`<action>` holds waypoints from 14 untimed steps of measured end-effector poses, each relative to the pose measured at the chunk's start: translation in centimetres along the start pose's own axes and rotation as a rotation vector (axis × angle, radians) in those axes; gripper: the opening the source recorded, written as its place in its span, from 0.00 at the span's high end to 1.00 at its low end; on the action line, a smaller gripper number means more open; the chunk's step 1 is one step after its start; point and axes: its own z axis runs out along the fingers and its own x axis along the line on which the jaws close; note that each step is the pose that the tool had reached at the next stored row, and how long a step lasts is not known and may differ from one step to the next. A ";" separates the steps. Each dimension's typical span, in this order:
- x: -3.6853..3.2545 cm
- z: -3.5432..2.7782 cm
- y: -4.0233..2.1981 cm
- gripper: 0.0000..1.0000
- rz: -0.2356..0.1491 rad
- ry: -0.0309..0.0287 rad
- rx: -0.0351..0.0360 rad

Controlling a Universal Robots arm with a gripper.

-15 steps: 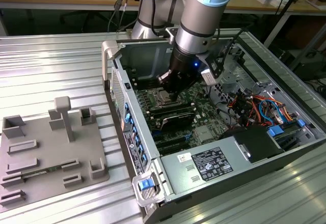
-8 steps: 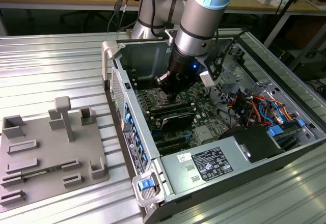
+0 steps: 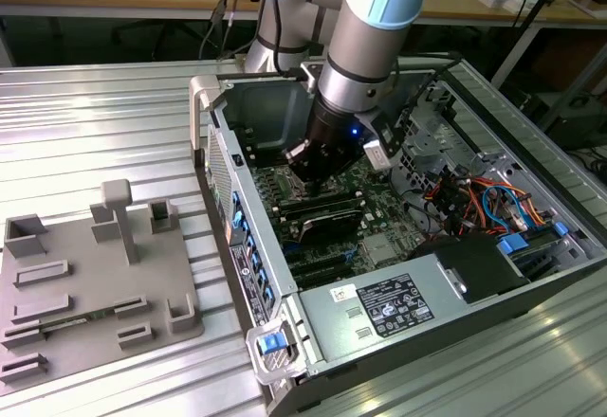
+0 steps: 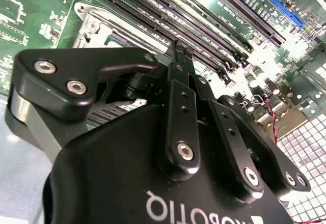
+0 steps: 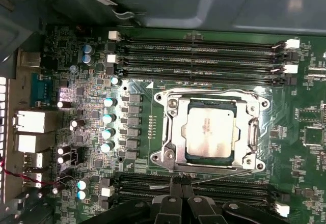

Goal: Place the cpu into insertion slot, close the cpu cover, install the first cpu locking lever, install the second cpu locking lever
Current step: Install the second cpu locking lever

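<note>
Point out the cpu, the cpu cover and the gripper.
cpu (image 5: pixel 211 134), first wrist view, middle of its silver-grey top.
cpu cover (image 5: pixel 175 128), first wrist view, one side bar of the shiny frame lying around the chip.
gripper (image 5: pixel 180 183), first wrist view, its fingertips beside the socket's edge.

Cpu (image 5: pixel 211 132): lies flat in the insertion slot (image 5: pixel 175 155), silver top up.
Cpu cover (image 5: pixel 175 123): shiny frame, apparently down around the chip.
Gripper (image 5: pixel 180 185): fingertips pressed together beside the socket's edge, over a thin wire lever (image 5: pixel 214 178).
Memory slots (image 5: pixel 204 56): long black rows flanking the socket.
</note>
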 end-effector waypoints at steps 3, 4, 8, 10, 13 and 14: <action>0.17 0.25 0.01 0.89 -0.001 0.0000 -0.0014; 0.20 0.26 0.02 0.89 -0.001 -0.0010 -0.0014; 0.55 0.36 0.05 0.89 -0.008 -0.0212 -0.0006; 0.76 0.40 0.06 0.89 -0.008 -0.0209 -0.0005; 0.92 0.48 0.07 0.89 -0.008 -0.0207 -0.0011; 0.93 0.51 0.06 0.89 -0.008 -0.0208 -0.0014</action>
